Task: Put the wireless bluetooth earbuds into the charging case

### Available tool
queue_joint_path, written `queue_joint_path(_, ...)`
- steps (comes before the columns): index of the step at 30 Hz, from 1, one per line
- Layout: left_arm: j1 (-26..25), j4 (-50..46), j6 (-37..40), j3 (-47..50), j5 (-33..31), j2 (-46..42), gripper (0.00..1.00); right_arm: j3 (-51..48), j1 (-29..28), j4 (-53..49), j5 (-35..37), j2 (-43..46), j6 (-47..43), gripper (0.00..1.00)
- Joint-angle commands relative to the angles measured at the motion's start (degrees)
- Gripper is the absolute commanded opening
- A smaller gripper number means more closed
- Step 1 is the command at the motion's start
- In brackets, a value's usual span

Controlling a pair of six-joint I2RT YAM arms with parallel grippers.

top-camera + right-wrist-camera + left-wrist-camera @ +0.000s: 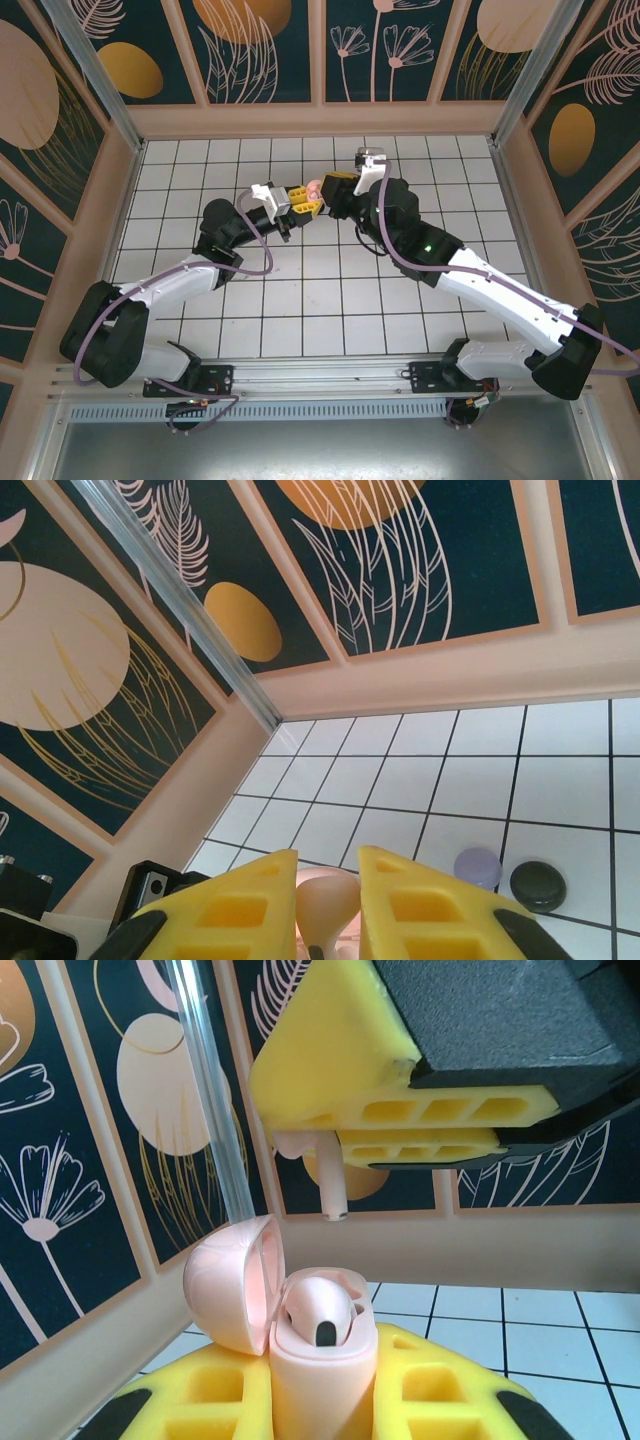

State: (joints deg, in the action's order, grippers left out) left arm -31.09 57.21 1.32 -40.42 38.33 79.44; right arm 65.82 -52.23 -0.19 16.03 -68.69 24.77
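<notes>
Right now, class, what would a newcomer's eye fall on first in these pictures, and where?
The grippers meeting mid-table: the left gripper clamps an open pale pink charging case with one earbud seated inside. Just above it, the right gripper holds a second pink earbud, stem down. On the white tiles beyond lie a lilac rounded item and a black one.

A pale pink charging case (pixel 320 1385) is held upright, its lid swung open to the left. One pale pink earbud (pixel 318 1312) is seated in the case. A second pale pink earbud (pixel 328 1182) is suspended just above the case, stem pointing down.
</notes>
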Motion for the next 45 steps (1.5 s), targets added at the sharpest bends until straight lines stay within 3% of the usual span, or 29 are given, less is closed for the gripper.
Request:
queue_joint_path(1, -0.3, 2.7, 0.5, -1.9, -0.3, -0.4, 0.0, 0.5, -0.4, 1.1, -1.4, 1.3, 1.4, 0.18)
queue_joint_path(45, -0.4, 3.5, -1.4, -3.7, -0.3, -0.2, 0.0, -3.1, -0.8, -2.6, -3.2, -5.8, -1.2, 0.16)
